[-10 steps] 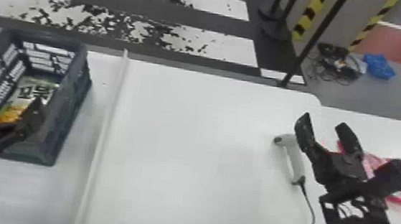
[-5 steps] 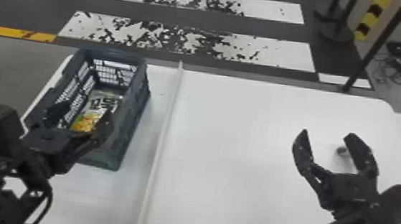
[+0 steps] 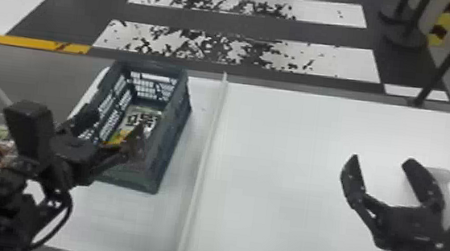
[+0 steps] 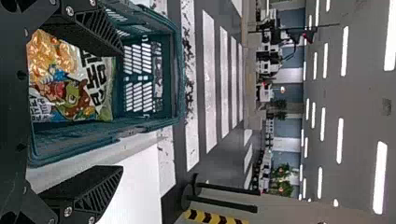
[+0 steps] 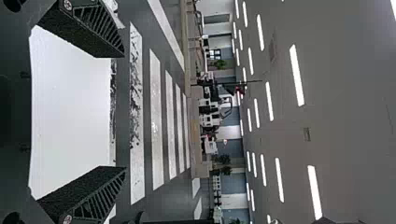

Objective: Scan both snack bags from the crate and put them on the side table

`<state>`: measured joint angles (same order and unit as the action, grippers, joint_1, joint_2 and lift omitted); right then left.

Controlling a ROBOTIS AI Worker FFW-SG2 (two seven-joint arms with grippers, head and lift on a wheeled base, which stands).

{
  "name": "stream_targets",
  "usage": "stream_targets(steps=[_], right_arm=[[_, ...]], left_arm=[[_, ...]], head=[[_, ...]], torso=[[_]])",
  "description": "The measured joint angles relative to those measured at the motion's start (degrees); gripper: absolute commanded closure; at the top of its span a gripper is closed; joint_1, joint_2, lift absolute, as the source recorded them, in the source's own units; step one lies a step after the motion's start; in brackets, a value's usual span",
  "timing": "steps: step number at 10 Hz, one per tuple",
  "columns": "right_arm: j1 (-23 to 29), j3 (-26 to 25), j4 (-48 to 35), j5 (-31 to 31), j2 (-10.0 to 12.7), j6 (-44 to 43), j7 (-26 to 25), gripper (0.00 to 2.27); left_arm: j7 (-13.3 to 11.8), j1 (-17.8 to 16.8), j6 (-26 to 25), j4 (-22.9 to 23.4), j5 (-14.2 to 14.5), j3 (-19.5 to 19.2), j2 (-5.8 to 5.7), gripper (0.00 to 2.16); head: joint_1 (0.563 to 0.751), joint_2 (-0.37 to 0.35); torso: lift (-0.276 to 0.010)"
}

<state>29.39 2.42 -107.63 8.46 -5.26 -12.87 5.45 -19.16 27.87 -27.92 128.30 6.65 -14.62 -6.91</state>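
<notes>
In the head view, the left black two-fingered gripper (image 3: 114, 122) hangs open and empty over the dark blue-green, slatted plastic crate (image 3: 173, 141). Inside lies a glossy, printed snack bag in yellow, white and green (image 3: 139, 119) (I can't tell if a second hides under it). The right black gripper (image 3: 382, 158), also open, is above the white table (image 3: 290, 183).

In the left wrist view, one finger overlaps the bag; the other shows past the crate wall. This looks like the approach to a pick: centre both fingers inside the walls, lower, then close.

In the right wrist view, nothing is gripped.
</notes>
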Motion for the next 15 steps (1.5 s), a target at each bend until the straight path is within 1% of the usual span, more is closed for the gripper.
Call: stream_targets(steps=[1, 2, 3, 4, 5, 6, 7, 8, 9, 10, 11, 14, 15], right_arm=[[0.3, -0.14, -0.01, 0.08, -0.09, 0.0, 0.0, 0.07], [0.6, -0.22, -0.12, 0.14, -0.17, 0.0, 0.01, 0.07], [0.84, -0.27, -0.21, 0.15, -0.19, 0.0, 0.05, 0.07], [0.97, -0.3, -0.4, 0.14, -0.22, 0.12, 0.09, 0.07], [1.09, -0.31, -0.67, 0.06, -0.28, 0.53, 0.09, 0.07], [1.26, -0.31, -1.05, -0.13, -0.34, 1.18, 0.09, 0.07], [1.42, -0.34, -1.3, -0.25, -0.36, 2.02, 0.09, 0.07], [1.58, -0.45, -1.53, -0.32, -0.37, 2.74, 0.09, 0.07], [1.7, -0.55, -1.8, -0.46, -0.37, 3.49, 0.09, 0.07], [1.8, -0.57, -2.09, -0.54, -0.37, 4.18, 0.09, 0.07], [1.94, -0.57, -2.4, -0.64, -0.37, 4.63, 0.09, 0.07], [2.3, -1.03, -3.38, -0.72, -0.62, 5.87, 0.09, 0.07], [2.34, -1.21, -3.54, -0.68, -0.77, 6.19, 0.09, 0.07]], left_arm=[[-3.05, -2.26, -2.8, 0.29, -1.31, -1.25, -1.61, 0.14], [-4.68, -4.31, -4.64, 0.35, -2.72, -2.73, -4.1, 0.14], [-5.22, -5.77, -5.52, 0.2, -3.94, -3.37, -6.61, 0.14], [-6.45, -7.22, -5.88, -0.73, -5.11, -3.91, -9.31, 0.14], [-7.92, -8.76, -5.88, -2.74, -6.81, -3.84, -11.97, 0.14], [-9.73, -10.42, -5.67, -5.39, -8.92, -2.74, -14.63, 0.14], [-11.81, -12.4, -5.4, -8.39, -10.73, -0.89, -17.05, 0.14], [-13.74, -14.89, -5.3, -11.73, -12.52, 1.6, -19.11, 0.14], [-15.91, -17.81, -5.27, -15.1, -14.24, 4.43, -20.57, 0.14], [-17.83, -20.8, -5.26, -18.45, -15.67, 6.96, -21.25, 0.14], [-19.63, -23.51, -5.26, -21.66, -17.65, 9.29, -21.44, 0.14], [-24.67, -30.86, -5.3, -30.96, -23.7, 16.69, -21.45, 0.14], [-26.07, -33.53, -5.33, -34.13, -25.54, 19.35, -21.18, 0.14]], head=[[0.695, 0.127], [0.695, 0.135], [0.695, 0.157], [0.695, 0.176], [0.695, 0.193], [0.695, 0.198], [0.695, 0.2], [0.695, 0.195], [0.695, 0.185], [0.695, 0.179], [0.695, 0.172], [0.695, 0.151], [0.695, 0.138]], torso=[[-0.087], [-0.087], [-0.087], [-0.087], [-0.087], [-0.087], [-0.087], [-0.087], [-0.087], [-0.087], [-0.087], [-0.087], [-0.087]])
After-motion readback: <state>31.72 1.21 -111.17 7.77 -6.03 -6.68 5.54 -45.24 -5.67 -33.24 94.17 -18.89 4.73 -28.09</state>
